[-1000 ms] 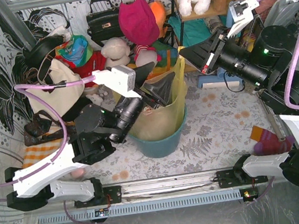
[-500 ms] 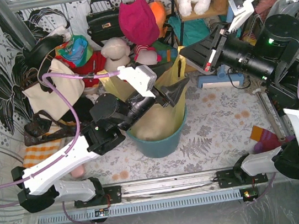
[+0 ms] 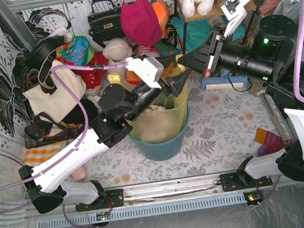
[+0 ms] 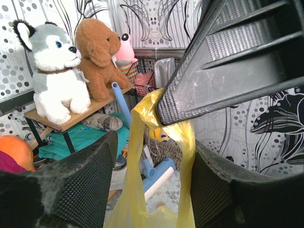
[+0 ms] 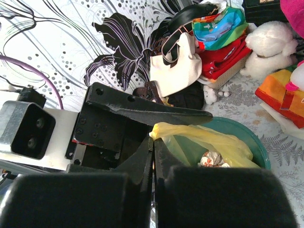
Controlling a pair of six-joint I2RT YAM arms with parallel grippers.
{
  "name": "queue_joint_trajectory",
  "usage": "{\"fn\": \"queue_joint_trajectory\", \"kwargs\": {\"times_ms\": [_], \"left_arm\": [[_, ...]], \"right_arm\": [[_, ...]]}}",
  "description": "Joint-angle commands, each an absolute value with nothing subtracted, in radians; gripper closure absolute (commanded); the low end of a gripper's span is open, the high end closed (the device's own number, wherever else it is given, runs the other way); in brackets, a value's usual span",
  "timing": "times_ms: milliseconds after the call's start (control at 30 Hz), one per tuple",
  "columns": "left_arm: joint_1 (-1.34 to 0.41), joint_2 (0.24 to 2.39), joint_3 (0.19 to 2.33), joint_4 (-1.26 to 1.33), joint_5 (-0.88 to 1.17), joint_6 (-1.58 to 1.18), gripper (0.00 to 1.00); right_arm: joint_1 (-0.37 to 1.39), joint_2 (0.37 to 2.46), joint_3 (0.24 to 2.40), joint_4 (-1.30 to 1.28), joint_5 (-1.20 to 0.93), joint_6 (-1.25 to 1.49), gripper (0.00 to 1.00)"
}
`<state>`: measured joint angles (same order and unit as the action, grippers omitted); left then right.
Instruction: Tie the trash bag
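Trash bag (image 3: pixel 161 121) rim pinched by right gripper (image 5: pixel 153 142), left gripper (image 4: pixel 154 145) spread around it

We see open tablecloth (image 3: pixel 224 126) in front of and right of the bin (image 3: pixel 162 146); behind it plush toys (image 3: pixel 116 51) and handbags (image 3: pixel 105 21) crowd close; above the bin's far rim the left gripper (image 3: pixel 177 83) gapes around the raised strip of the bag (image 3: pixel 166 117) that the right gripper (image 3: pixel 185 63) pinches, so room there is tight; the left arm (image 3: pixel 73 159) lies across the bin's left side, the right arm (image 3: pixel 246 58) over the back right corner.
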<state>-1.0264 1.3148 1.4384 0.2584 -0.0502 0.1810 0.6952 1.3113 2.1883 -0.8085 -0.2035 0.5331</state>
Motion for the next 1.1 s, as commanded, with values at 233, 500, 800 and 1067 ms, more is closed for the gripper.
{"fn": "queue_joint_trajectory", "kwargs": {"times_ms": [233,500,800,1067], "left_arm": [[-0.964,1.333,1.471,0.342,0.120,0.157,0.68],[-0.953,1.334,1.467,0.316,0.150,0.140,0.97],[-0.945,1.333,1.456,0.327,0.169,0.125,0.98],[-0.945,1.326,1.445,0.330,0.175,0.112,0.99]], "right_arm": [[0.693,1.286,2.179,-0.789,-0.210,0.505,1.00],[0.693,1.274,2.173,-0.781,-0.152,0.498,0.79],[0.693,1.276,2.181,-0.777,-0.130,0.509,0.77],[0.693,1.290,2.185,-0.761,-0.143,0.505,0.79]]}}
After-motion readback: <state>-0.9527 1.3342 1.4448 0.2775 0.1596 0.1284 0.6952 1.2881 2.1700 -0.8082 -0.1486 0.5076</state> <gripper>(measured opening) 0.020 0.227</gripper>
